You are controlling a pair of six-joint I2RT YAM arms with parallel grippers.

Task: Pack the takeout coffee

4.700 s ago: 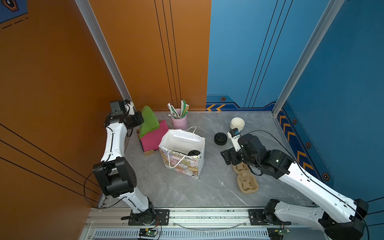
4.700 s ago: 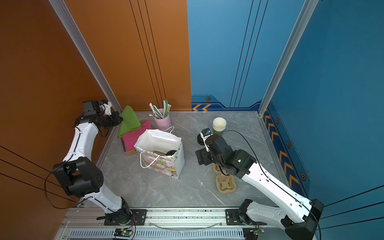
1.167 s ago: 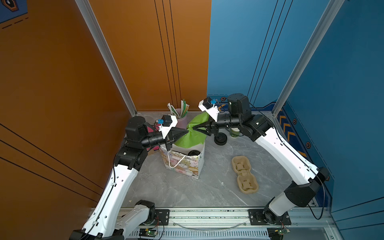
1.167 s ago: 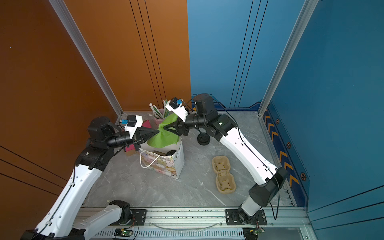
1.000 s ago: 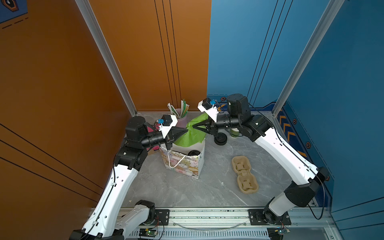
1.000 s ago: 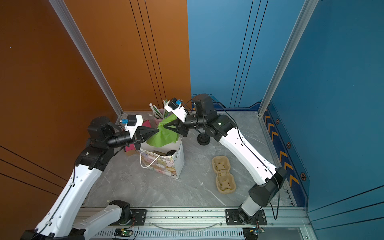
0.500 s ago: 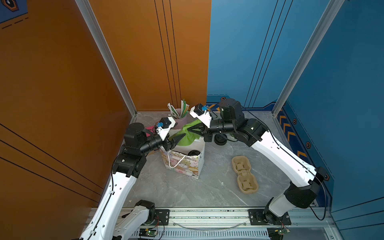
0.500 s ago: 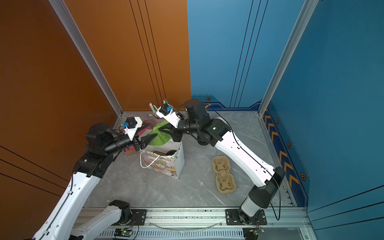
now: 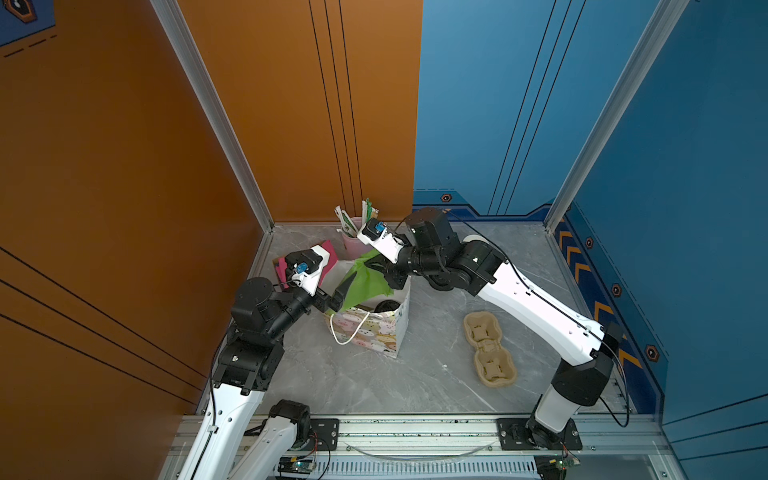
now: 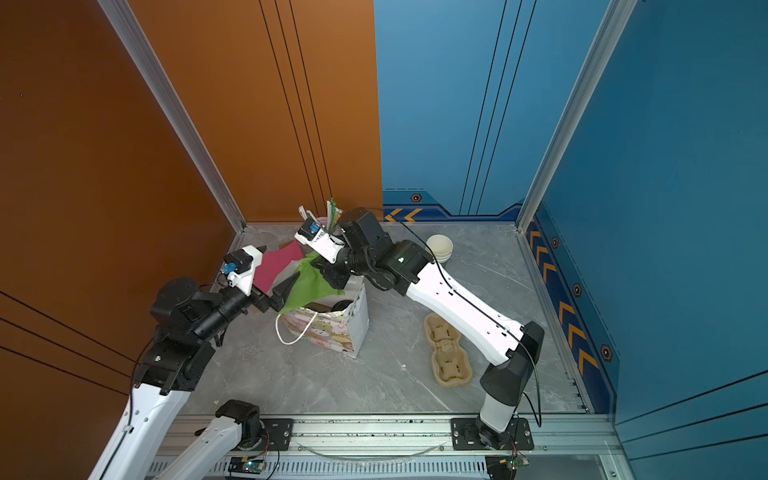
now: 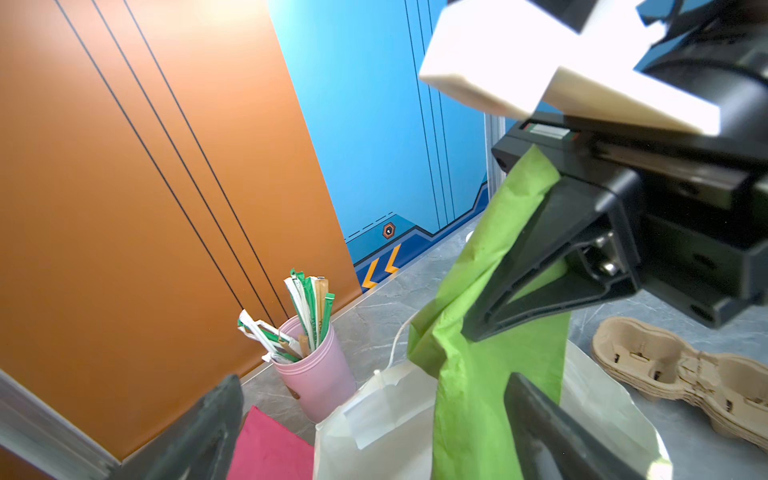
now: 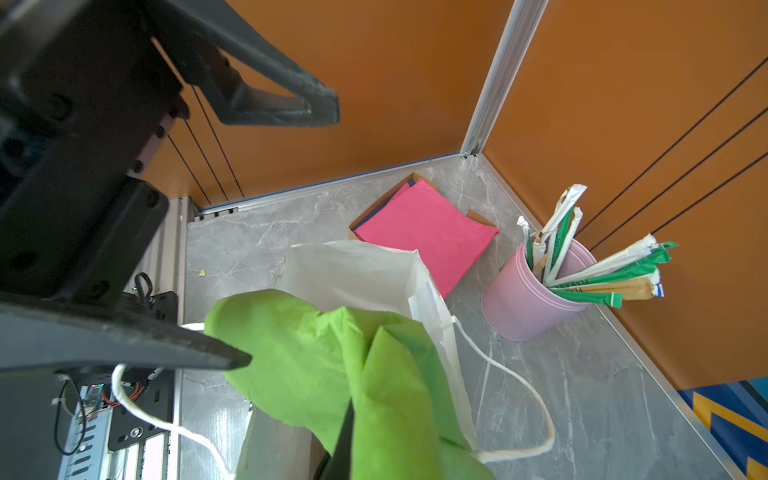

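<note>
Hanging from the clenched right gripper point(image 11: 486, 320), a crumpled lime-green tissue sheet point(image 9: 363, 282) is drooping over the cartoon-print paper bag point(image 9: 374, 332). The left gripper point(image 9: 338, 296), at the bag's 9 o'clock, is standing released, fingers point(image 9: 345, 286) spread. The takeout coffee point(image 9: 384, 306) is apparently sitting inside the bag, only its black lid showing. Pinched at one end, the sheet is risking snagging a spread finger or spilling outside. Print on the straw wrappers point(image 9: 365, 212) in the pink cup point(image 9: 353, 246) at 12 o'clock is proving unreadable.

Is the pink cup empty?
No, the pink cup holds a bunch of paper-wrapped sticks poking out of its top.
</note>
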